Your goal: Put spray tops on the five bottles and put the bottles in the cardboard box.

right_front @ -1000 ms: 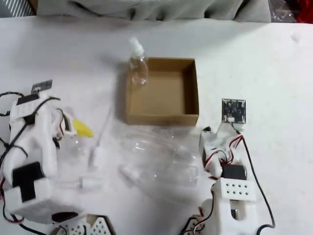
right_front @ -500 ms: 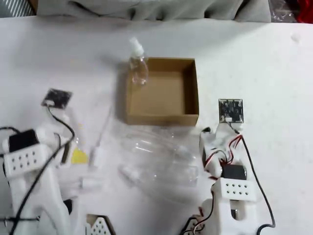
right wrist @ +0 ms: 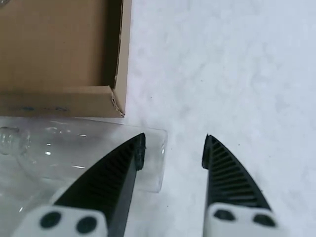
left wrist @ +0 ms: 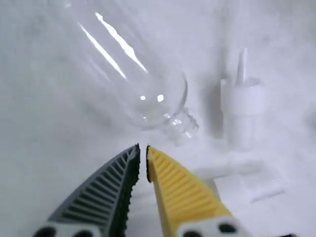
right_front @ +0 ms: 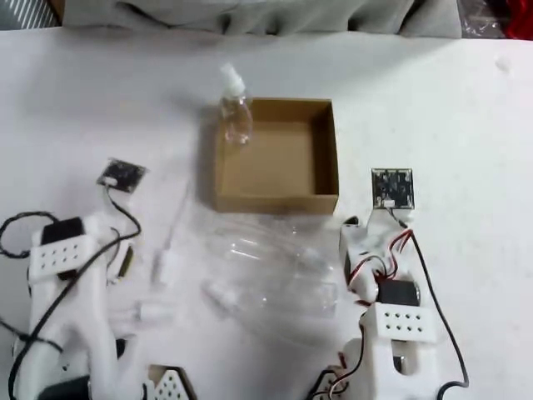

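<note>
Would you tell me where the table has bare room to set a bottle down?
Bare table lies right of the cardboard box and along the far edge behind it. It is crowded on the box's near side, where clear bottles and spray tops lie.

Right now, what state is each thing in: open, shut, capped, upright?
Cardboard box: open-topped.
Capped bottle: upright, spray top on.
Clear bottles: lying down, no tops.
Loose spray top: lying flat, unattached.
Left gripper: jaws shut, empty.
Right gripper: jaws open, empty.
</note>
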You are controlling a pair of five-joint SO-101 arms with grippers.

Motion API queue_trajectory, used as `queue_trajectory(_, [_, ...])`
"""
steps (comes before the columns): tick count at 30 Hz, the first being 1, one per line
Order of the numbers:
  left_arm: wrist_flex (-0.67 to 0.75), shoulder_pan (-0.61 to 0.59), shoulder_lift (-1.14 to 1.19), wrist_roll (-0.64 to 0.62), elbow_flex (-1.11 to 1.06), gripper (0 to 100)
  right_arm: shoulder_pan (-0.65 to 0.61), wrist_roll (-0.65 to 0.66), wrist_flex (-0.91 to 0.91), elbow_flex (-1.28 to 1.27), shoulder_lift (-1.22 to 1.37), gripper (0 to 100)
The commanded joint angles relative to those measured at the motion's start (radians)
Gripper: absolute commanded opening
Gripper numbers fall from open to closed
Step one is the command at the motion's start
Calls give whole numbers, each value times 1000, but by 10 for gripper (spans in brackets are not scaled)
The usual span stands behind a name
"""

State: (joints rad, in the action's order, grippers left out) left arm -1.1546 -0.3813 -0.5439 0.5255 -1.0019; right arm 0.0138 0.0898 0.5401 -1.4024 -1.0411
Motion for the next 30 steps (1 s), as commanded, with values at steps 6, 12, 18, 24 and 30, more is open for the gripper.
queue_trajectory(6, [150,96,153,-48,0,20,1,8,-16,6,-12,155])
queue_trajectory(12, [285,189,320,-118,11,20,2,9,-15,6,-12,155])
queue_trajectory(18, [290,222,309,-127,41,20,2,9,-15,6,-12,155])
queue_trajectory(24, [298,225,206,-120,48,21,2,9,-16,6,-12,155])
queue_trajectory(30, [296,334,145,6,48,22,2,9,-15,6,-12,155])
